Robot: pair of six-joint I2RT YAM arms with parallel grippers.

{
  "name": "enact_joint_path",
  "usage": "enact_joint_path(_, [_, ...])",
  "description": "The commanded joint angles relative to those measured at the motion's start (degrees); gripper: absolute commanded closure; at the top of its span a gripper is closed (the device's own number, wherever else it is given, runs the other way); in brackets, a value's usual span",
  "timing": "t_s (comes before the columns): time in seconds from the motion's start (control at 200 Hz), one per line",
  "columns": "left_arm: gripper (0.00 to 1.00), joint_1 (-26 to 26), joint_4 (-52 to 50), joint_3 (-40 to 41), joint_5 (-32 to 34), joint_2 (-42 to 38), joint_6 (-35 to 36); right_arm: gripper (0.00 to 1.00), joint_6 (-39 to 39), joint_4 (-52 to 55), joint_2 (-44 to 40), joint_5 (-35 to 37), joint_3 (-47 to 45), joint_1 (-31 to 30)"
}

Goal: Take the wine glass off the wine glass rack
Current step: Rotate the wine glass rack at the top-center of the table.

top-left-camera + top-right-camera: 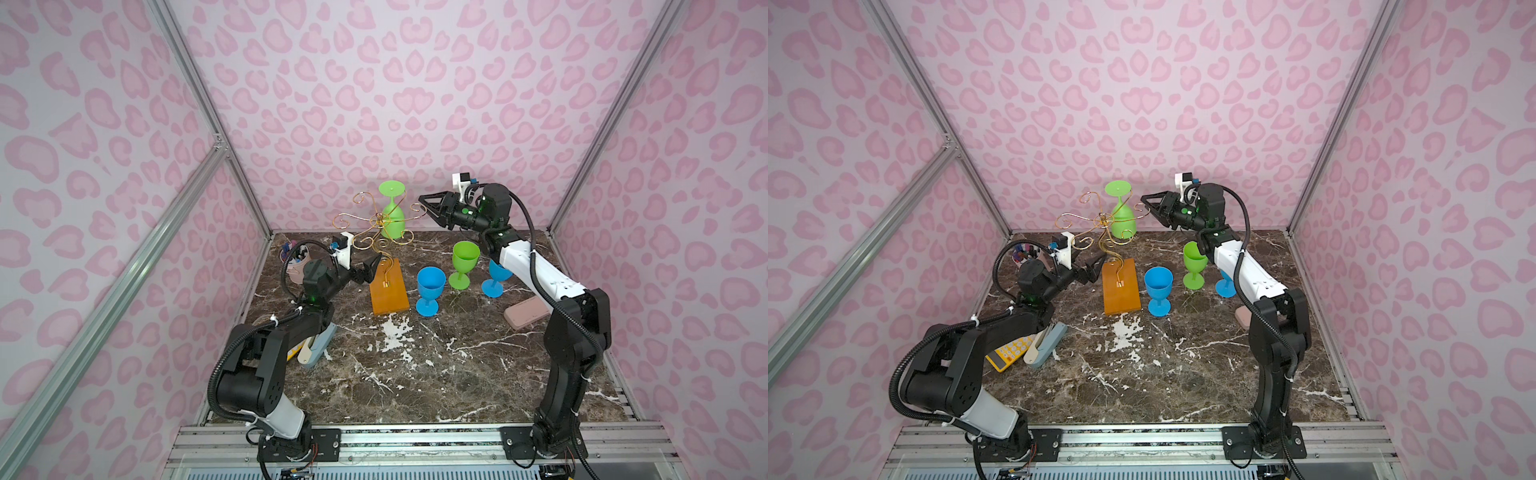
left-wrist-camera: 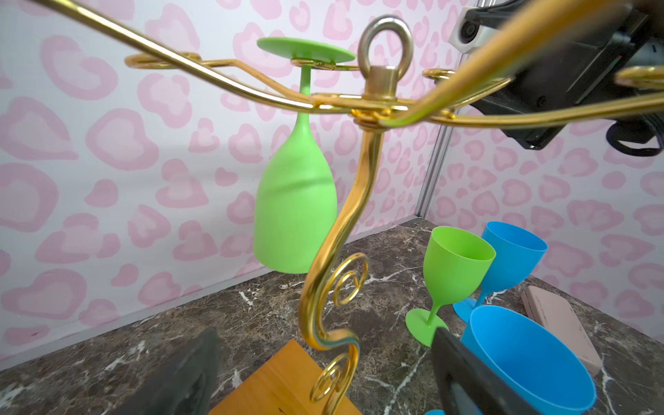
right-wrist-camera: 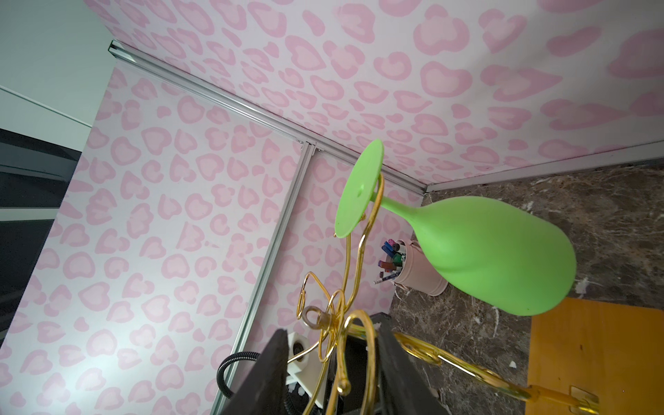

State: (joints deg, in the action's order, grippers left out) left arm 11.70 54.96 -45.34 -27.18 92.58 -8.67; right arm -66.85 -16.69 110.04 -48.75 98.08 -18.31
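The wine glass rack [image 1: 388,291] is gold wire on an orange wooden base, seen in both top views [image 1: 1121,291]. A green wine glass [image 1: 392,220] [image 1: 1123,222] hangs upside down by its foot from a rear arm [image 2: 294,208] [image 3: 496,255]. My left gripper [image 1: 376,266] [image 1: 1096,266] is open low at the rack's left side. In its wrist view the wavy stem [image 2: 334,251] stands between the wide jaws [image 2: 323,381], untouched. My right gripper [image 1: 424,203] [image 1: 1146,202] is up at the rack's right side, open. A curled arm tip lies loose between its jaws [image 3: 334,381].
Right of the rack stand a blue goblet [image 1: 430,291], a green goblet [image 1: 463,264] and another blue goblet [image 1: 496,280] partly behind the right arm. A pink case [image 1: 525,316] lies right. A pen cup [image 1: 297,266], a yellow calculator [image 1: 1009,353] and a blue-grey stapler [image 1: 318,349] sit left.
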Motion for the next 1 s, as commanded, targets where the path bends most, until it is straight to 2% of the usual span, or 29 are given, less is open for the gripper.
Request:
enact_joint_path(0.0, [0.09,-0.55,3.28,-2.12,-2.82,2.04,-1.72,0.58,0.32,-4.16,-0.76,-1.71,-1.15,0.22])
enact_joint_path(0.255, [0.11,-0.74,3.74,-6.19,-6.90,6.00,-2.58,0.55,0.57,-5.55,-3.55,-2.42,-4.94,1.83])
enact_joint_path(0.54, [0.15,-0.78,3.83,-8.90,-13.59,8.69,-2.89,0.54,-0.30,-6.39,-2.66,-2.84,-4.61,2.38])
enact_joint_path(0.665, [0.21,-0.75,3.80,-11.00,-17.25,10.54,-3.87,0.54,-0.74,-6.96,-2.37,-2.88,-4.39,2.34])
enact_joint_path(0.995, [0.38,-0.82,3.22,-13.57,-20.63,12.63,-5.62,0.53,-0.56,-6.45,-2.33,-2.63,-3.91,1.83])
